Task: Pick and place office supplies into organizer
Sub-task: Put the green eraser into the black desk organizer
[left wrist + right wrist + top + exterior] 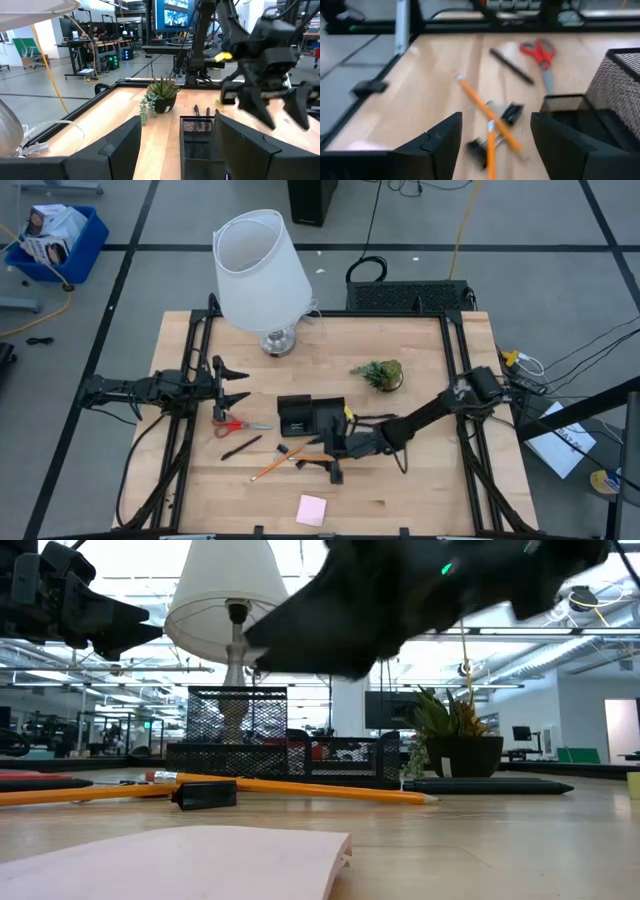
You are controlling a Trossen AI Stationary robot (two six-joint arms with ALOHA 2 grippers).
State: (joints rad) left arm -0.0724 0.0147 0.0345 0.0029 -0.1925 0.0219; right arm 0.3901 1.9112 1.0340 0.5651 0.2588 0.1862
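The black mesh organizer (310,417) stands mid-table. Red-handled scissors (240,425) and a black pen (241,447) lie to its left. Two orange pencils (290,461) and small black clips (512,113) lie in front of it. A pink sticky-note pad (311,509) lies near the front edge. My right gripper (330,462) is open and empty, just above the pencils (487,120) by the organizer's near side. My left gripper (236,385) is open and empty, hovering on the far side of the scissors, to the organizer's left.
A big white lamp (260,270) stands at the far left of the table. A small green plant (380,373) stands behind the organizer to the right. Black frame rails run along both table sides. Bare wood lies at the front right.
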